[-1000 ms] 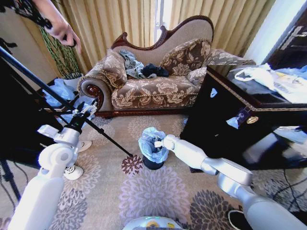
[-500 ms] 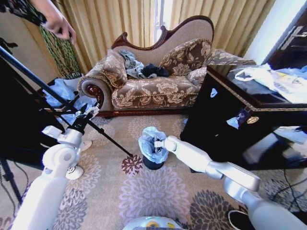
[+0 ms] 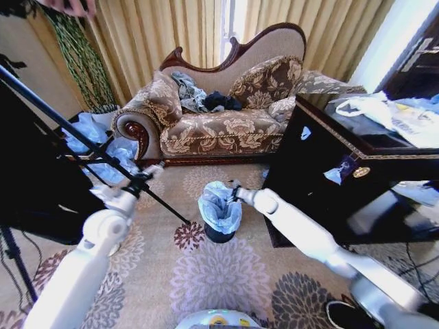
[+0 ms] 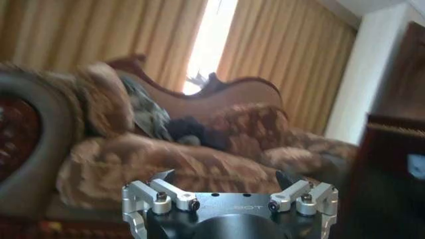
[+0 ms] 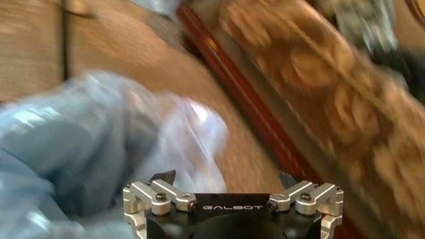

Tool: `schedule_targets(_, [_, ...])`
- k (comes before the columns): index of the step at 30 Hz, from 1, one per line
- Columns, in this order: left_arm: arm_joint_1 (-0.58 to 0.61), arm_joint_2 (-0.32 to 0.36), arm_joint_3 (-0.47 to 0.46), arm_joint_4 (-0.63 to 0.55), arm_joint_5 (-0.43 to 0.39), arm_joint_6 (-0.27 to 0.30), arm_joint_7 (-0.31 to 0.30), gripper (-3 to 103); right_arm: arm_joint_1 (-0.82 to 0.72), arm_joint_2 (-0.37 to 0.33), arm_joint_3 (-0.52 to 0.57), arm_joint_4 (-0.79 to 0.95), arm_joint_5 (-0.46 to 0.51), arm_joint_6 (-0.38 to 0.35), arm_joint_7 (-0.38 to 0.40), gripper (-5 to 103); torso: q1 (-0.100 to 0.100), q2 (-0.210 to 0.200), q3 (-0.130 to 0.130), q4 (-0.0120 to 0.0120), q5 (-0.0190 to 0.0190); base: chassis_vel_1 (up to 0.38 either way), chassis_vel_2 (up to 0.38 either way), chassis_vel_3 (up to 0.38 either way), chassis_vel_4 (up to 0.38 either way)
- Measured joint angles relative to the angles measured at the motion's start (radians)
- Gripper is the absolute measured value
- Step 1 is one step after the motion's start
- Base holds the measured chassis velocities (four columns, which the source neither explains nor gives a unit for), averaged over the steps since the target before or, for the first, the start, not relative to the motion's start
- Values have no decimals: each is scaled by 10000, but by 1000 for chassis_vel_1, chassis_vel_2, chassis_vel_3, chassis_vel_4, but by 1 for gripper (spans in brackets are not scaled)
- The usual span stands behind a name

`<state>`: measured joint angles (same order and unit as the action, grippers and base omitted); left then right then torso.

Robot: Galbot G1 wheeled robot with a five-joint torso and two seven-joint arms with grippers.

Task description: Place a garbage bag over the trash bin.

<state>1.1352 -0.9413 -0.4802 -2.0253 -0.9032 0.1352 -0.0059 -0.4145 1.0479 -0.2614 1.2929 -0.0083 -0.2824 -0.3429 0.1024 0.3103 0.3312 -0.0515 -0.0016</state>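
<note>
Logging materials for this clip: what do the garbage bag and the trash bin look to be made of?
The garbage bag looks like thin, pale blue translucent plastic film: it crinkles, folds and catches light. The trash bin looks like plain black plastic, probably smooth, though only its lower wall shows below the bag, so metal cannot be ruled out.
</note>
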Motion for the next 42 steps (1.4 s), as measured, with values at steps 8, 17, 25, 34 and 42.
schedule_targets(8, [24,-418,299,-57,116,101,-148,100,61,682,38,-1451,1438,-370,597,100,0,0,0,9,1,0,0,0,0])
schedule_targets(17, [169,-377,124,-85,-48,126,-180,100,132,1128,26,-2081,2187,-476,1232,101,0,0,0,8,-2,0,0,0,0])
schedule_targets(25, [294,-480,138,-156,-90,109,-171,100,629,1769,126,-3502,1624,321,1715,97,0,-1,1,8,0,0,0,0,0])
schedule_targets(34, [404,-503,89,-201,-143,80,-109,100,873,2038,276,-4803,764,1063,1574,97,0,0,1,6,1,0,0,0,0])
schedule_targets(42, [444,-571,153,-200,-130,51,-63,100,710,2140,388,-5409,646,1329,913,98,0,0,1,7,0,0,0,0,0])
